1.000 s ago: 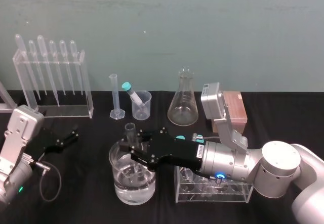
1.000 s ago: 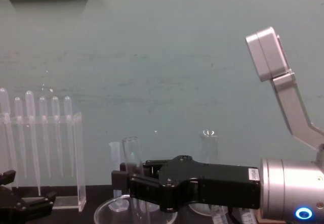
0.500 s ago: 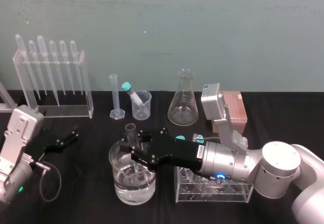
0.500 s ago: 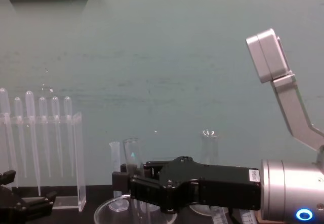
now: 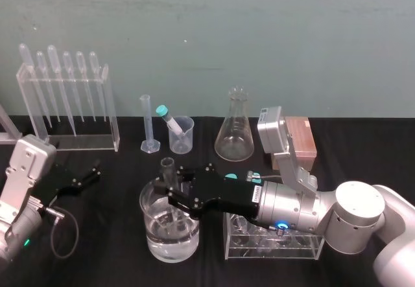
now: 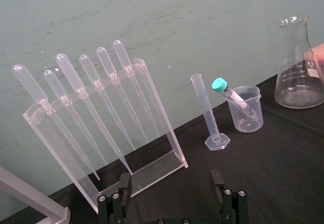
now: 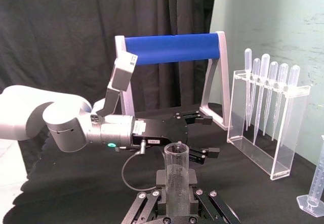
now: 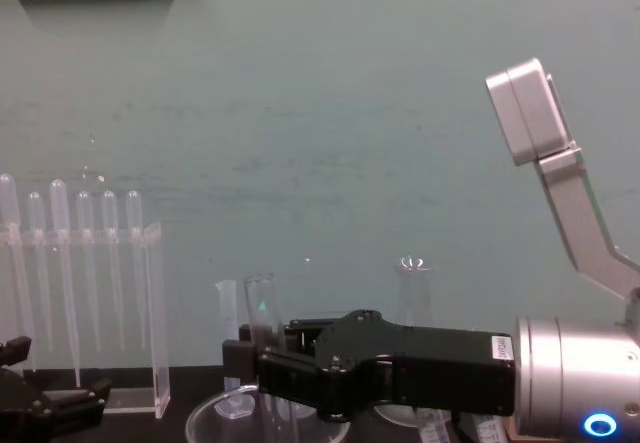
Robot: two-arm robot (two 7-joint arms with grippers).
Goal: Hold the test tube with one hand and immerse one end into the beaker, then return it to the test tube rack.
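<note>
While the right gripper (image 5: 170,195) keeps its fingers clamped on the test tube (image 5: 167,168), the tube stands upright with its lower end down inside the beaker (image 5: 155,235). Dip step in hand. Cannot tell through the glass whether the tip is under the water.

Beaker at 6 o'clock on the table: wide, round, thin clear wall, water roughly halfway up.

Tube: plain slick glass cylinder, open mouth, no cap. Likely to slide if the grip eases.

Next move, as judged: straight lift clear of the rim, then carry toward 5 o'clock to the test tube rack (image 5: 301,138), a low clear frame.

Left gripper (image 5: 84,178) parked at 9 o'clock, fingers apart.
</note>
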